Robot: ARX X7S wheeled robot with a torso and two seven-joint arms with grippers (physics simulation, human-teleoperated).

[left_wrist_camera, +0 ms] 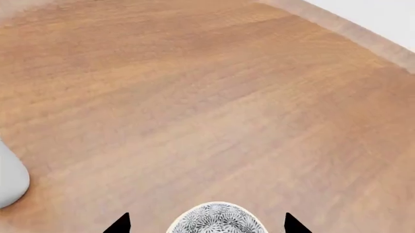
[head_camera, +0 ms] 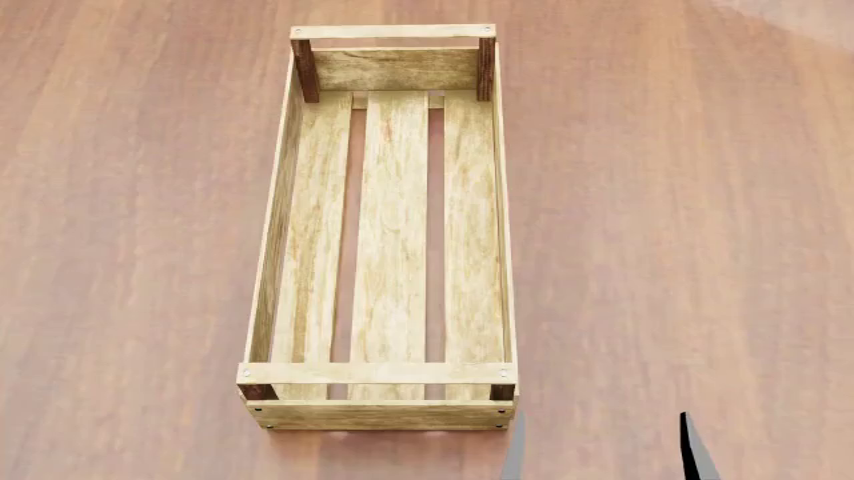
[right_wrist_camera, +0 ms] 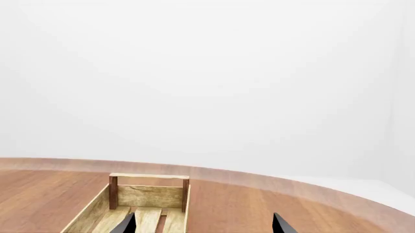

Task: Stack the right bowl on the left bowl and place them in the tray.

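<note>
Nearest the lens in the left wrist view, a patterned bowl [left_wrist_camera: 217, 219] sits between the two dark fingertips of the left gripper [left_wrist_camera: 207, 224], which stand spread on either side of it with gaps showing, not pinching it. At about 9 o'clock from that bowl a pale rounded object [left_wrist_camera: 9, 179] pokes in at the frame edge; what it is cannot be told. The wooden table [left_wrist_camera: 214, 97] runs bare toward 12 o'clock. In the head view the tray [head_camera: 383, 412] lies lengthwise from 6 to 12 o'clock at centre, with nothing in it, and no bowl shows there. The right gripper [head_camera: 601, 450] hangs at about 5 o'clock of the tray's near end, fingertips spread and holding nothing; its own camera looks along the tray to the far end board. The bowl looks like glazed ceramic: probably stiff, slick and chippable, best pinched across the rim wall. The tray's low plank sides are the likely obstruction when lowering a stack inside.
</note>
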